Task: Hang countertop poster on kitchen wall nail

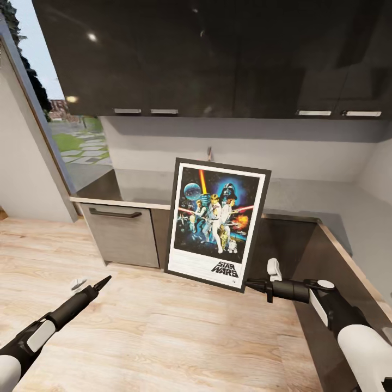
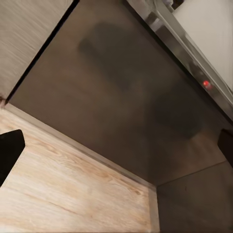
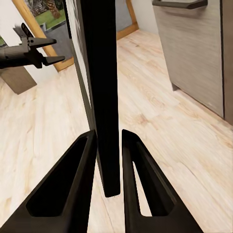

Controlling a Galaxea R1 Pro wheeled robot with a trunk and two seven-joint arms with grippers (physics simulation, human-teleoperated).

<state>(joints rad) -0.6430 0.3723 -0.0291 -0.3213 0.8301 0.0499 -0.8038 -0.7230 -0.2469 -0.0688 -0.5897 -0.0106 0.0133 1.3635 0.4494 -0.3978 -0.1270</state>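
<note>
The poster (image 1: 218, 223) hangs upright in the air in front of the kitchen countertop (image 1: 130, 188), its black frame, space scene and "STAR WARS" strip facing me. My right gripper (image 1: 251, 283) is shut on its lower right corner. In the right wrist view the two fingers (image 3: 73, 184) press either side of the poster's thin black edge (image 3: 102, 73). My left gripper (image 1: 93, 284) is open and empty, low at the left over the wooden floor, apart from the poster. A small thin peg like a wall nail (image 1: 209, 150) sticks out of the wall just above the poster's top.
Dark glossy upper cabinets (image 1: 218, 54) hang over the grey wall. A second run of worktop (image 1: 348, 245) extends along the right. A base cabinet with a dark handle (image 1: 115, 213) stands below the counter's left end, by a window. The left wrist view faces a dark cabinet front (image 2: 126, 97).
</note>
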